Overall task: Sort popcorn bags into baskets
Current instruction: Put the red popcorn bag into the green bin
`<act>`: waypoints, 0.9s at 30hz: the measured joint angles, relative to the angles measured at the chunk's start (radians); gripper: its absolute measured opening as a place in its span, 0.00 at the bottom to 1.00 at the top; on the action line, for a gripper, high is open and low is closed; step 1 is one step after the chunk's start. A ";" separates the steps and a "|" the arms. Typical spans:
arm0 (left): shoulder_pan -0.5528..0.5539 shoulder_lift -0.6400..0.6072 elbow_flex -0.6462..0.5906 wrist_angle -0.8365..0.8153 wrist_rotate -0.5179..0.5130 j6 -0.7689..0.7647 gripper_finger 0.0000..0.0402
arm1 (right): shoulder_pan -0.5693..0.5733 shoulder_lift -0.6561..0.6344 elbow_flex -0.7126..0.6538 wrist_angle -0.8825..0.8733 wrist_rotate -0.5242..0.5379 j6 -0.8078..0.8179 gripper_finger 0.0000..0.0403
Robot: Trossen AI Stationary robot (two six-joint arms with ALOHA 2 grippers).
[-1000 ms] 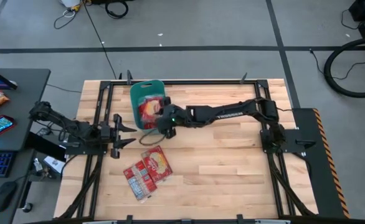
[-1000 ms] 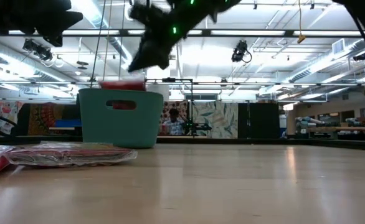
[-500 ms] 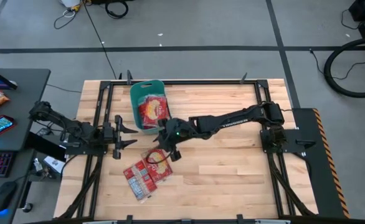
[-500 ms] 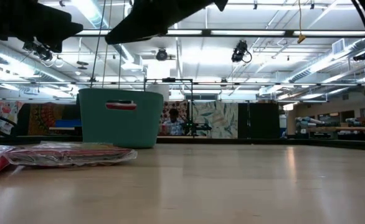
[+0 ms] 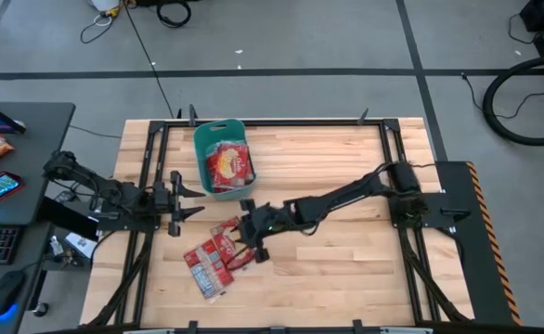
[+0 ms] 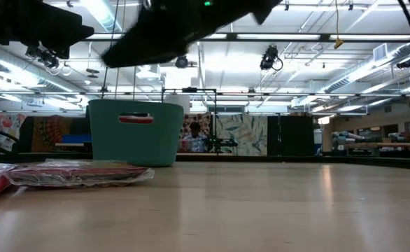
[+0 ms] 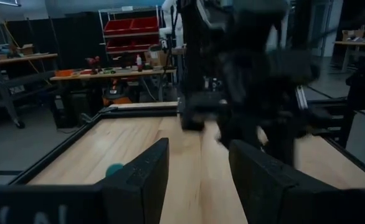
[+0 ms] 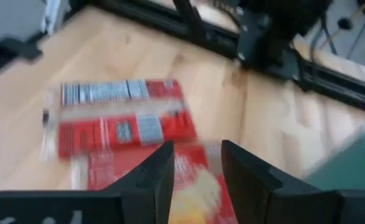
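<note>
**Right arm over the loose packets, basket partly filled**

The popcorn bags [image 5: 218, 257] lie in an overlapping cluster on the wooden surface [image 5: 346, 278], near the front left; more red packets already sit in the teal basket [image 5: 220, 156] towards the back. The right gripper [image 5: 250, 239] hangs above the cluster's nearest bag, fingers [image 8: 151, 174] apart with nothing between them.

To do this well, it should come straight down on the top packet only, close on one edge, and lift cleanly so the packets beneath are not dragged along.

The left gripper [image 5: 181, 196] waits just left of the basket, fingers [image 7: 139, 180] open and empty. It sits near the carry path back to the basket, so the return swing likely needs to pass clear of it.
</note>
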 joint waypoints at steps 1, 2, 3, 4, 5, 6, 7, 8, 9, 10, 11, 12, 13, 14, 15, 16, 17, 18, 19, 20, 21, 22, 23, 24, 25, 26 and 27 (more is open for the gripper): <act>0.000 0.000 0.000 0.003 0.000 0.000 0.43 | 0.007 0.021 0.012 0.017 0.007 0.011 0.34; 0.000 0.000 0.000 0.004 0.000 0.000 0.43 | 0.015 0.032 0.010 0.000 0.024 0.020 0.34; 0.000 0.002 0.000 0.011 0.000 0.000 0.43 | 0.021 0.054 0.015 0.000 0.025 0.029 0.34; 0.000 0.006 0.002 0.018 -0.001 0.000 0.43 | 0.026 0.075 0.035 0.016 0.024 0.037 0.34; 0.000 0.006 0.002 0.017 -0.001 0.000 0.43 | 0.029 0.085 0.040 0.004 0.024 0.045 0.34; 0.000 0.012 0.001 0.018 -0.001 0.000 0.43 | 0.031 0.099 0.057 -0.001 0.021 0.054 0.34; 0.000 0.019 0.001 0.030 -0.002 -0.001 0.43 | 0.031 0.108 0.077 0.009 0.022 0.058 0.34; -0.001 0.020 0.002 0.029 -0.004 -0.001 0.43 | 0.034 0.112 0.086 -0.001 0.023 0.061 0.34; -0.001 0.024 0.001 0.027 -0.004 -0.001 0.43 | 0.033 0.124 0.107 0.005 0.022 0.067 0.34; -0.001 0.032 0.001 0.034 -0.007 -0.002 0.43 | 0.033 0.133 0.125 0.006 0.023 0.071 0.34; 0.000 0.033 0.002 0.036 -0.008 -0.001 0.43 | 0.033 0.145 0.139 -0.021 0.021 0.076 0.34; 0.000 0.035 0.002 0.032 -0.007 -0.001 0.43 | 0.032 0.165 0.162 -0.029 0.015 0.078 0.34; -0.001 0.038 0.002 0.034 -0.008 -0.002 0.43 | 0.032 0.181 0.182 -0.043 0.005 0.077 0.34; 0.000 0.039 0.002 0.036 -0.009 -0.001 0.43 | 0.033 0.199 0.199 -0.068 -0.004 0.074 0.34; 0.000 0.039 0.002 0.036 -0.009 -0.001 0.43 | 0.033 0.217 0.224 -0.069 -0.009 0.073 0.34; 0.000 0.039 0.002 0.036 -0.009 -0.002 0.43 | 0.033 0.232 0.245 -0.095 -0.013 0.066 0.34; 0.000 0.039 0.002 0.037 -0.009 -0.002 0.43 | 0.032 0.251 0.267 -0.116 -0.021 0.059 0.34; 0.000 0.039 0.002 0.039 -0.008 -0.004 0.43 | 0.031 0.267 0.290 -0.126 -0.028 0.055 0.34; 0.000 0.039 0.002 0.039 -0.008 -0.006 0.43 | 0.028 0.284 0.307 -0.162 -0.035 0.051 0.34; 0.000 0.039 0.002 0.039 -0.009 -0.008 0.43 | 0.026 0.304 0.328 -0.178 -0.044 0.051 0.34; 0.000 0.039 0.002 0.040 -0.008 -0.013 0.43 | 0.022 0.321 0.344 -0.196 -0.054 0.051 0.34; 0.000 0.039 0.002 0.040 -0.008 -0.018 0.43 | 0.019 0.334 0.355 -0.224 -0.057 0.049 0.34; 0.000 0.039 0.002 0.040 -0.008 -0.019 0.43 | 0.016 0.347 0.366 -0.233 -0.059 0.048 0.34; 0.000 0.039 0.002 0.038 -0.008 -0.019 0.43 | 0.014 0.353 0.373 -0.242 -0.059 0.046 0.34; 0.000 0.039 0.002 0.036 -0.008 -0.019 0.43 | 0.012 0.353 0.374 -0.262 -0.060 0.041 0.34; 0.000 0.039 0.002 0.036 -0.008 -0.019 0.43 | 0.011 0.351 0.374 -0.280 -0.060 0.036 0.34; 0.000 0.039 0.002 0.035 -0.008 -0.019 0.43 | 0.011 0.350 0.376 -0.296 -0.057 0.036 0.34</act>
